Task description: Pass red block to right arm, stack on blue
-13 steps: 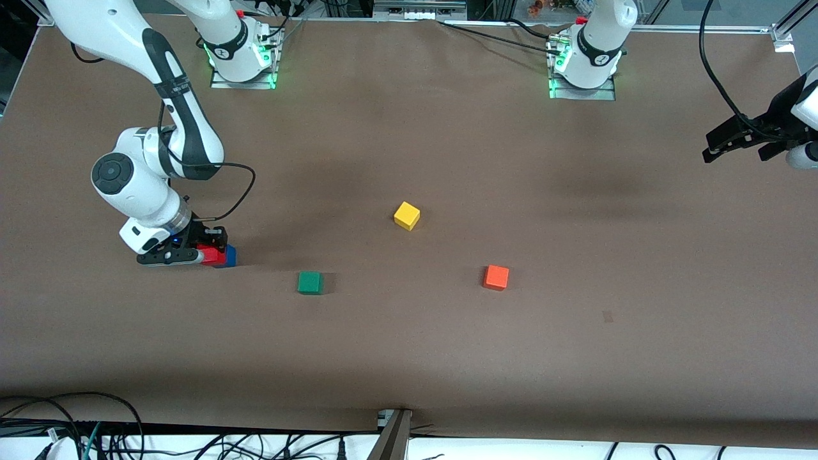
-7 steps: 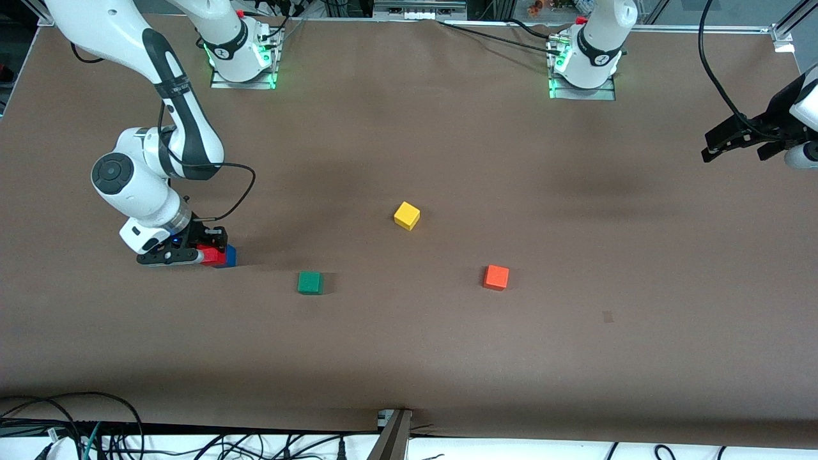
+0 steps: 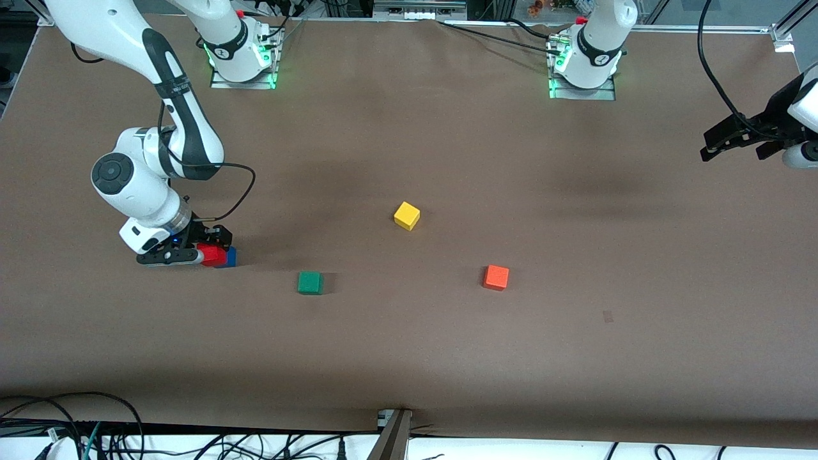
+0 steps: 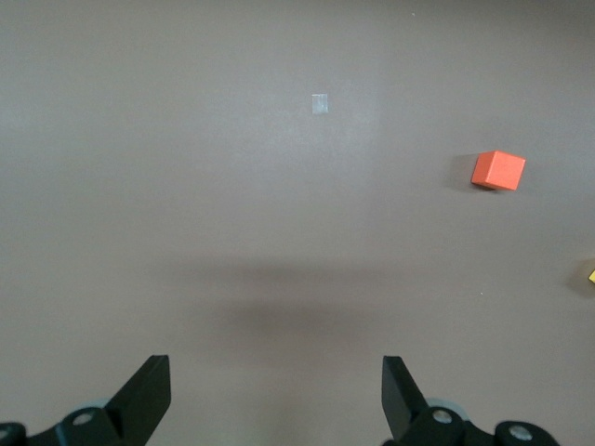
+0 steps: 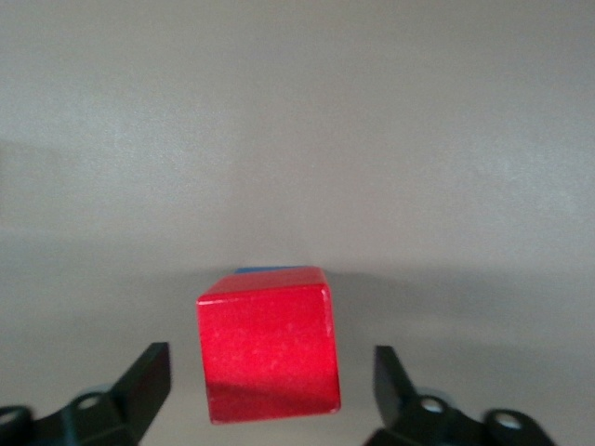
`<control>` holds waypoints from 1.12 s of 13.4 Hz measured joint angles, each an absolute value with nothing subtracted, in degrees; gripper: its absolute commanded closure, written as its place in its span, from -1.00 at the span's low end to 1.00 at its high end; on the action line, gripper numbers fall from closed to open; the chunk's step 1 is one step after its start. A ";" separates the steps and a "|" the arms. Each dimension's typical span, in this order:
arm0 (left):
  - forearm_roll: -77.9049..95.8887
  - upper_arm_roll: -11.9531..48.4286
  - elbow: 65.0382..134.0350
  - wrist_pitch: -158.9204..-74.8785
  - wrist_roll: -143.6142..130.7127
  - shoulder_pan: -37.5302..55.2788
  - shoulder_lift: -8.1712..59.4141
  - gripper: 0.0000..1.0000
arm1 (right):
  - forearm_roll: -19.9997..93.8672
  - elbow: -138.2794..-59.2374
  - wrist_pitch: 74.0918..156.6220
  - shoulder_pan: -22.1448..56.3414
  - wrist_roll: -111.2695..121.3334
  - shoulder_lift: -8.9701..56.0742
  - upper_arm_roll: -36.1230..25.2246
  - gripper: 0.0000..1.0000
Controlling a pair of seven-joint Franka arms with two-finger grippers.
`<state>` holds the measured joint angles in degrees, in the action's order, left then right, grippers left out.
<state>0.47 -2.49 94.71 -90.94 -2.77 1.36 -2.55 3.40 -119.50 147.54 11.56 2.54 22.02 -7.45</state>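
You're dealing with a small rigid cube, likely light, with smooth flat faces that could slip if pinched off-centre; take the red block point(image 3: 213, 255) by two opposite side faces, mid-height, never by the corners. It sits on top of the blue cube point(image 3: 230, 256) near the right arm's end of the table point(image 3: 409, 351), and only a thin blue edge peeks out above it in the right wrist view. The right gripper point(image 3: 203, 249) is low around the stack, its fingers spread with a visible gap to each side of the red block point(image 5: 268, 344), so nothing is pinched. Judged from that, the block looks placed and released; a straight lift clear should avoid nudging it. The left arm waits, its left gripper point(image 3: 735, 136) spread and empty over the table edge at its own end, well apart from the orange cube point(image 3: 496, 277)
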 measured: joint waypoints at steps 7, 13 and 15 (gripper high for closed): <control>0.47 -2.48 94.71 -90.79 -2.77 1.36 -2.55 -1.00 | 3.40 -110.63 128.48 11.55 2.64 15.75 -8.05 -1.00; -0.55 -2.27 94.71 -90.76 -2.77 1.36 -2.55 -1.00 | 3.42 -90.79 96.39 11.57 -0.93 11.33 -8.08 -1.00; -0.57 -2.22 94.72 -90.75 -2.77 1.36 -2.55 -1.00 | 3.42 -89.06 91.70 11.58 -2.40 8.11 -8.09 -1.00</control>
<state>-0.57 -2.22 94.72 -90.75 -2.77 1.36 -2.55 3.42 -89.06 91.70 11.58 -2.40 8.11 -8.09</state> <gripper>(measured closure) 0.000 0.000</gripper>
